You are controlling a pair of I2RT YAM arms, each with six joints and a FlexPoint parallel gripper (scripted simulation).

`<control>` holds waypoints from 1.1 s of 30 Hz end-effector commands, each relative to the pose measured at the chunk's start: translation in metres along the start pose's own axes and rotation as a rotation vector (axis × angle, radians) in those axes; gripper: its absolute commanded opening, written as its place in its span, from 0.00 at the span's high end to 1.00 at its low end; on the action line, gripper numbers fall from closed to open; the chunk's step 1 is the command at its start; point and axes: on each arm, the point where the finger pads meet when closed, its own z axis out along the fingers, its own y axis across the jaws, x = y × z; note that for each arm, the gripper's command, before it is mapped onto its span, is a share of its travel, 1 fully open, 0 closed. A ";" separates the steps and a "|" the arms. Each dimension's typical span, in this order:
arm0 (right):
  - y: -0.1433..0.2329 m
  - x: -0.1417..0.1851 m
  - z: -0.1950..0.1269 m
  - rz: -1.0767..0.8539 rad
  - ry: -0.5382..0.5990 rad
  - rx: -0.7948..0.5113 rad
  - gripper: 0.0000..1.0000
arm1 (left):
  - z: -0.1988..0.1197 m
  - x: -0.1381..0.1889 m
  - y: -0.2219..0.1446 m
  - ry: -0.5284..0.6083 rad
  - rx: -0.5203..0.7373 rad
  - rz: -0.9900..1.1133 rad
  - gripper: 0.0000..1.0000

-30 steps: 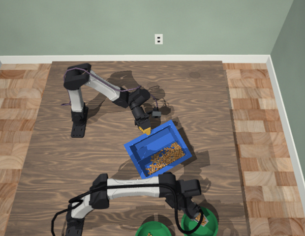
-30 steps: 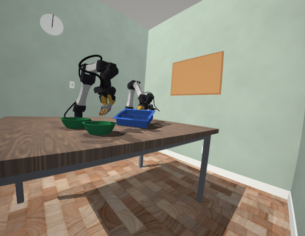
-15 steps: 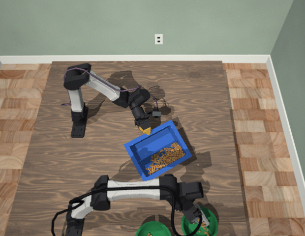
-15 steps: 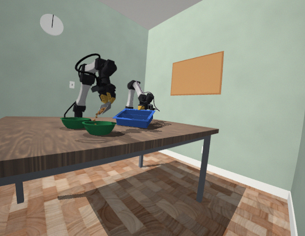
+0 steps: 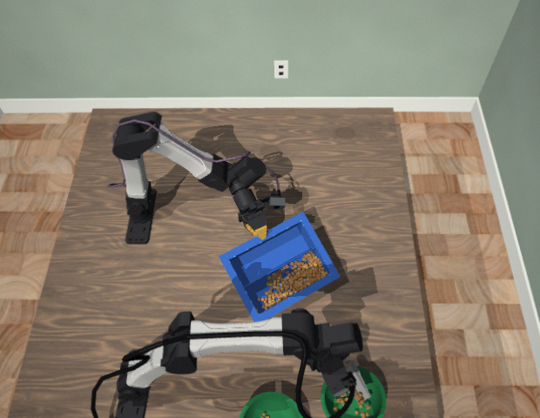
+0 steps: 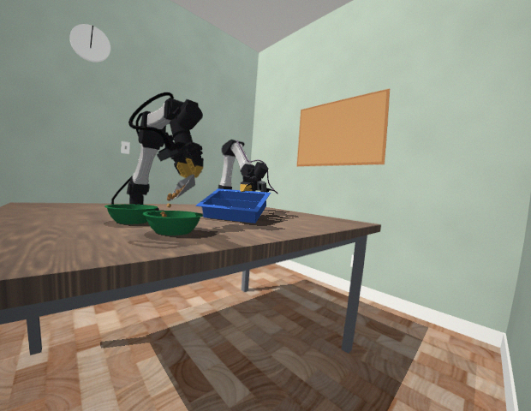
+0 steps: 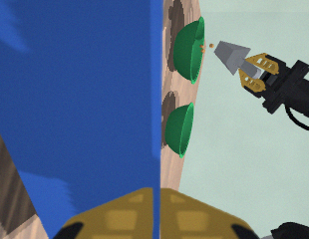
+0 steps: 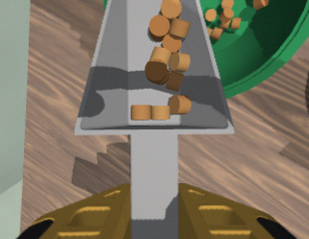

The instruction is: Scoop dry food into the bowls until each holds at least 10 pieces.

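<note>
The blue box [image 5: 319, 245] [image 6: 228, 214] [image 7: 85, 100] is tilted, with food [image 5: 297, 276] gathered along its side away from my left gripper. My left gripper [image 5: 261, 237] [image 6: 246, 187] [image 7: 156, 196] is shut on the box's rim. My right gripper [image 6: 190, 175] [image 7: 241, 64] [image 8: 154, 192] is shut on the scoop's handle. The grey scoop [image 5: 362, 384] [image 6: 184, 186] [image 7: 231, 57] [image 8: 100, 90] is tipped down above one green bowl [image 5: 377, 395] [image 6: 175, 223] [image 7: 186, 55] [image 8: 264, 60]. Pieces fall from its lip; several remain in the scoop and several lie in that bowl.
The other green bowl [image 5: 284, 405] [image 6: 128, 214] [image 7: 178, 130] stands upright beside the first. The top view cuts it off but shows a few pieces inside. The right arm reaches across between box and bowls. The wooden table [image 5: 351, 179] [image 6: 62, 243] has an edge close beyond the bowls.
</note>
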 end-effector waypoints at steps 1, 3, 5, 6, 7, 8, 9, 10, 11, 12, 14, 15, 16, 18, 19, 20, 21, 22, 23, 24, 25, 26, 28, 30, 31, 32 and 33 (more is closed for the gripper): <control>0.019 -0.009 -0.013 0.058 -0.010 -0.083 1.00 | 0.002 0.005 0.004 0.012 0.003 0.026 1.00; 0.020 -0.006 -0.011 0.053 -0.006 -0.082 1.00 | 0.002 0.005 0.004 0.012 0.003 0.026 1.00; 0.025 -0.010 -0.038 0.058 -0.018 -0.138 1.00 | 0.002 0.005 0.004 0.012 0.003 0.026 1.00; 0.012 -0.007 -0.024 0.067 0.009 -0.097 1.00 | 0.002 0.005 0.004 0.012 0.003 0.026 1.00; 0.013 -0.008 -0.026 0.071 0.017 -0.109 1.00 | 0.002 0.005 0.004 0.012 0.003 0.026 1.00; 0.013 -0.008 -0.026 0.071 0.017 -0.109 1.00 | 0.002 0.005 0.004 0.012 0.003 0.026 1.00; 0.013 -0.008 -0.026 0.071 0.017 -0.109 1.00 | 0.002 0.005 0.004 0.012 0.003 0.026 1.00; 0.012 -0.009 -0.026 0.073 0.024 -0.114 1.00 | 0.002 0.005 0.004 0.012 0.003 0.026 1.00; 0.012 -0.010 -0.027 0.077 0.032 -0.124 1.00 | 0.002 0.005 0.004 0.012 0.003 0.026 1.00; 0.011 -0.011 -0.028 0.081 0.041 -0.130 1.00 | 0.002 0.005 0.004 0.012 0.003 0.026 1.00; 0.010 -0.012 -0.030 0.080 0.055 -0.148 1.00 | 0.002 0.005 0.004 0.012 0.003 0.026 1.00; 0.010 -0.013 -0.030 0.080 0.058 -0.150 1.00 | 0.002 0.005 0.004 0.012 0.003 0.026 1.00; 0.009 -0.014 -0.032 0.072 0.064 -0.160 1.00 | 0.002 0.005 0.004 0.012 0.003 0.026 1.00; 0.009 -0.015 -0.034 0.084 0.081 -0.176 1.00 | 0.002 0.005 0.004 0.012 0.003 0.026 1.00; 0.008 -0.016 -0.035 0.081 0.088 -0.186 1.00 | 0.002 0.005 0.004 0.012 0.003 0.026 1.00; 0.017 -0.008 -0.028 0.074 0.075 -0.173 1.00 | 0.002 0.005 0.004 0.012 0.003 0.026 1.00; 0.021 -0.007 -0.011 0.068 0.066 -0.145 1.00 | 0.002 0.005 0.004 0.012 0.003 0.026 1.00; 0.023 -0.005 -0.007 0.058 0.042 -0.128 1.00 | 0.002 0.005 0.004 0.012 0.003 0.026 1.00; 0.024 0.001 -0.007 0.047 0.031 -0.106 1.00 | 0.002 0.005 0.004 0.012 0.003 0.026 1.00; 0.026 0.000 -0.007 0.046 0.027 -0.117 1.00 | 0.002 0.005 0.004 0.012 0.003 0.026 1.00; 0.026 0.000 -0.007 0.046 0.027 -0.117 1.00 | 0.002 0.005 0.004 0.012 0.003 0.026 1.00; 0.026 0.000 -0.007 0.046 0.027 -0.117 1.00 | 0.002 0.005 0.004 0.012 0.003 0.026 1.00; 0.019 0.001 -0.006 0.052 0.034 -0.083 1.00 | 0.002 0.005 0.004 0.012 0.003 0.026 1.00; 0.019 -0.006 -0.017 0.060 0.021 -0.102 1.00 | 0.002 0.005 0.004 0.012 0.003 0.026 1.00; 0.015 -0.008 -0.007 0.067 0.021 -0.077 1.00 | 0.002 0.005 0.004 0.012 0.003 0.026 1.00; 0.018 -0.009 -0.014 0.065 0.014 -0.095 1.00 | 0.002 0.005 0.004 0.012 0.003 0.026 1.00; 0.019 -0.008 -0.015 0.062 0.014 -0.098 1.00 | 0.002 0.005 0.004 0.012 0.003 0.026 1.00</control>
